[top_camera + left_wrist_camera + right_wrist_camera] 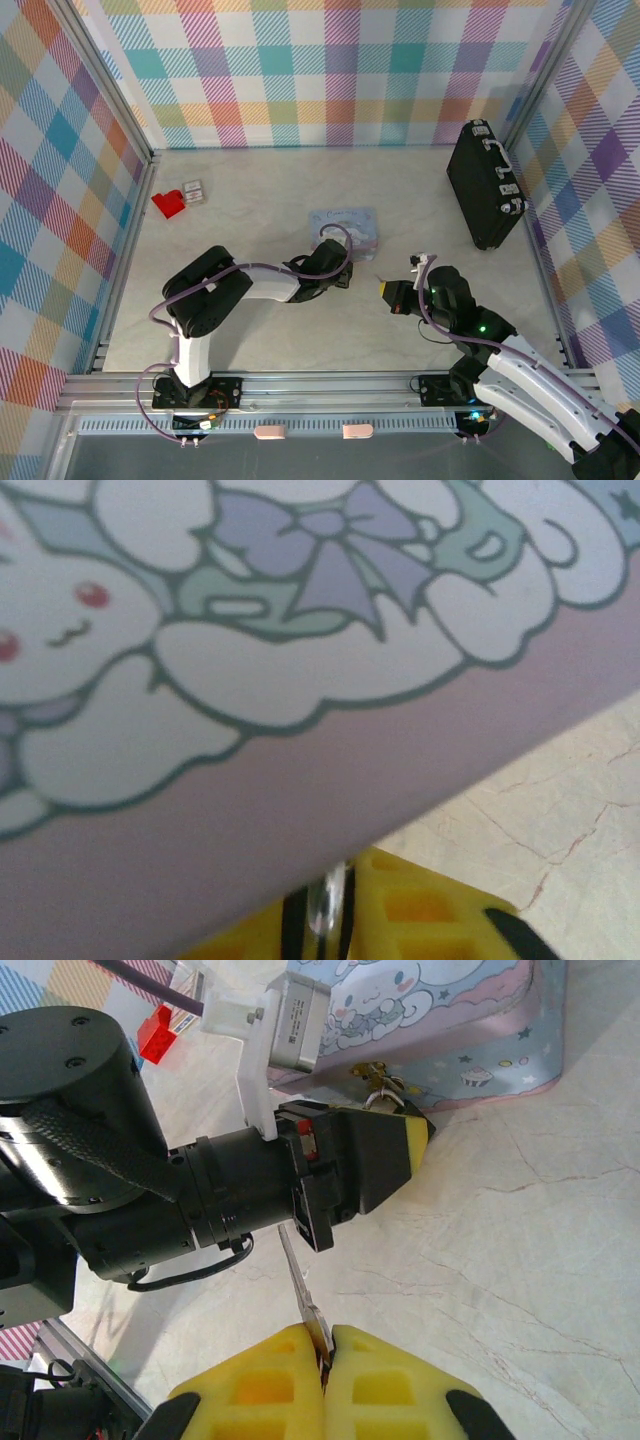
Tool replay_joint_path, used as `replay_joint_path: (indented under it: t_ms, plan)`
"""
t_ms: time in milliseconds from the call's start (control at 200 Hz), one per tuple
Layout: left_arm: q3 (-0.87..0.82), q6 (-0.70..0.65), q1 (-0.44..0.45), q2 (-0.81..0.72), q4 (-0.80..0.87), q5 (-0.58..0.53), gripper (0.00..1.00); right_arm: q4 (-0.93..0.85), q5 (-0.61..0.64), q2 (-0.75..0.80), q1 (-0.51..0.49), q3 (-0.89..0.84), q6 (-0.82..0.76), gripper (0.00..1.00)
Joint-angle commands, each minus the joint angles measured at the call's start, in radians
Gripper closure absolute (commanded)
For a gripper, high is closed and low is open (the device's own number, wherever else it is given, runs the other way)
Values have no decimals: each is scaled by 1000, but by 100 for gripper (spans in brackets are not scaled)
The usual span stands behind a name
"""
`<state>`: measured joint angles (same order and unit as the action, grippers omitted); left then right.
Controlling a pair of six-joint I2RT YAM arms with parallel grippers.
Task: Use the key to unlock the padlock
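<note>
1. Top view: The left arm reaches from the lower left to the middle of the frame. Its left gripper [340, 262] is at the near edge of the pastel cartoon tin [345, 225]. The padlock is too small to see from here. The right gripper [386, 290] is right of centre and points to the left, toward the tin but apart from it. A black briefcase [485, 185] lies at the upper right and a red plastic piece [168, 204] at the upper left, both on the pale table [260, 190].

2. Left wrist view: The tin [300, 680] is very near and blurred, with a white rabbit and a purple bow on it. At the bottom edge the yellow fingers [420, 915] of the left gripper [325, 920] are almost together, and a thin shiny metal bar is pinched between them. It seems to be the shackle of the padlock.

3. Right wrist view: The padlock [383, 1085] hangs at the lower front edge of the tin [470, 1020], in the upper middle. The yellow tip of the left gripper [418, 1130] closes on it from the left. At the bottom, the right gripper [325, 1345] has its yellow fingers pressed together on the key [298, 1280]. The thin blade of the key points up toward the left gripper without touching it. The red piece [155, 1032] is at the upper left.
</note>
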<state>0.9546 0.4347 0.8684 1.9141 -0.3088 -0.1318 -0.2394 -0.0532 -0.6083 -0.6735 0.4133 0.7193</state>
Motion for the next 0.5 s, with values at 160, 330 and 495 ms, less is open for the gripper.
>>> replay_joint_path:
  t_ms: [160,330,495]
  plan:
    - [-16,49,3,-27,-48,-13,98,41,-14,-56,5,-26,67,100]
    - [3,89,3,-75,20,32,100,136,-78,-195,19,-52,167,100]
    - [26,129,4,-105,86,75,100,343,-175,-363,49,-89,280,100]
